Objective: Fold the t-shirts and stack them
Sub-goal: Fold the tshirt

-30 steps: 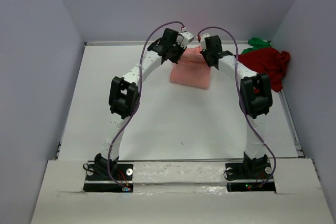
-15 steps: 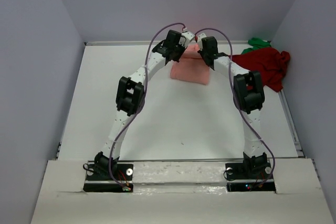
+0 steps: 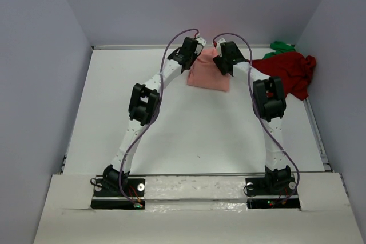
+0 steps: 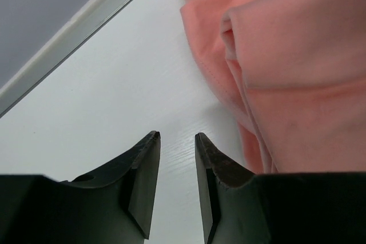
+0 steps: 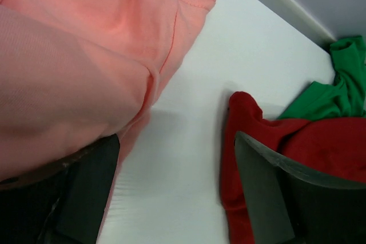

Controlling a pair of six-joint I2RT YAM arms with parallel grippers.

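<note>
We judge the step in hand to be letting go of the salmon-pink t-shirt [image 3: 209, 75], which lies as a folded, roughly square bundle on the table [image 3: 171, 135] at the far middle, near the back wall. The dark red t-shirt [image 3: 289, 72] lies crumpled off to its right with the green t-shirt [image 3: 281, 46] bunched just behind it, both unfolded, so we reckon most of the task is not yet done. The left gripper [image 4: 176, 135] stands with a narrow gap between its jaws and only bare table showing in that gap, the pink hem lying just to its right. The right gripper [image 5: 176, 136] is spread wide; pink cloth drapes over its inner finger while the outer finger sits close to the red shirt's edge, and nothing is pinched between them. To finish the release well, we would lift both wrists straight up before drawing back, since any sideways pull on the right could catch the draped layer and drag the fold open. We would also keep the right outer finger from snagging the red cloth. Both arms reach far forward, elbows raised and arching inward, so that the two wrists nearly meet over the far edge of the pink bundle with the fingers pitched down toward the table
</note>
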